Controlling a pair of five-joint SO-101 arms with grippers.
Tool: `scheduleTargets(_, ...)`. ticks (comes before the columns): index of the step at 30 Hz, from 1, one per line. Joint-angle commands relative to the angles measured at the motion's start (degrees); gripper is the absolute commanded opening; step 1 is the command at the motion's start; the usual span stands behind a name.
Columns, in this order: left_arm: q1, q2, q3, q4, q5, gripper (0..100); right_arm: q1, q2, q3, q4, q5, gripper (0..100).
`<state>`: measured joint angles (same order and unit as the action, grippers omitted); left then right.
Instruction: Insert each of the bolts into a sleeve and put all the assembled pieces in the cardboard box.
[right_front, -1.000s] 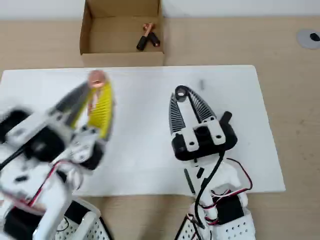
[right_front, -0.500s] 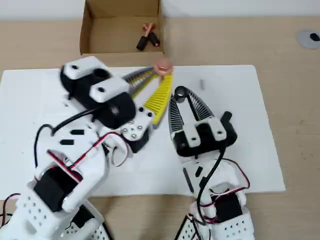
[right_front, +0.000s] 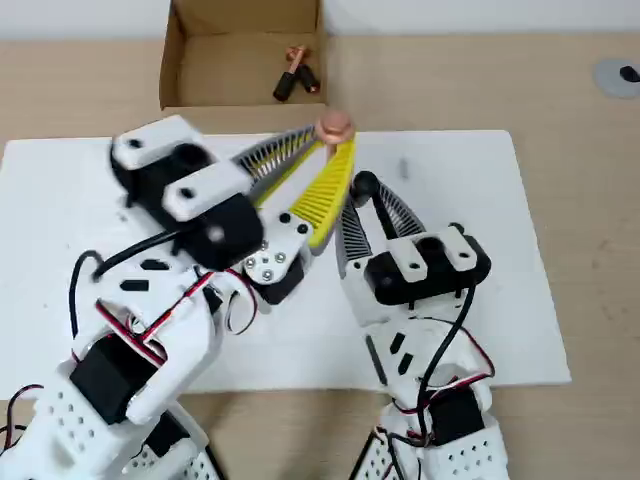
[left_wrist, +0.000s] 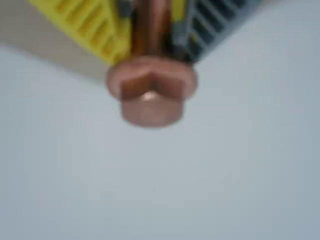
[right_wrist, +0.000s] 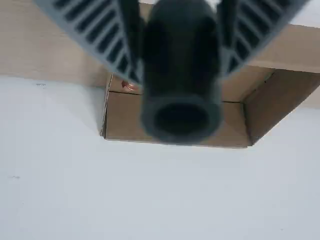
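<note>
A copper bolt (right_front: 333, 127) is pinched by the left end effector (right_front: 330, 141) near the cardboard box (right_front: 225, 70), a black sleeve (right_front: 362, 184) is gripped by the right end effector (right_front: 361, 194) just beside it, and an assembled piece (right_front: 296, 72) is seen in the box.

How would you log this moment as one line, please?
left hand: shut on bolt | right hand: shut on sleeve | cardboard box: assembled pieces inside | bolt: outside sleeve

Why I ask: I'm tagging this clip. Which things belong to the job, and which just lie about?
Job: copper bolt in left gripper; black sleeve in right gripper; cardboard box; assembled pieces inside it.
Lying about: white mat; grey disc beyond the mat.
</note>
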<state>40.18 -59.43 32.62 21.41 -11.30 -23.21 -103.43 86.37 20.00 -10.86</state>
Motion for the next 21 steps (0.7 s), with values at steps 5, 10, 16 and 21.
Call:
scheduleTargets(5, 0.70, 0.13, 3.87, -6.95, -0.44, 0, 0.92, -6.64, -0.04, -1.58, -0.44, 0.9)
scheduleTargets(10, 0.70, 0.13, 5.19, -7.03, -0.35, 1, 0.75, -6.64, -0.04, -1.58, -0.62, 0.9)
scheduleTargets(16, 1.58, 0.13, 6.68, -8.18, 0.00, 1, 0.75, -6.64, 0.04, -1.49, -0.70, 0.9)
scheduleTargets(21, 3.08, 0.13, 11.34, -14.15, -0.35, 1, 0.75, -6.64, 0.92, -1.49, -0.70, 0.9)
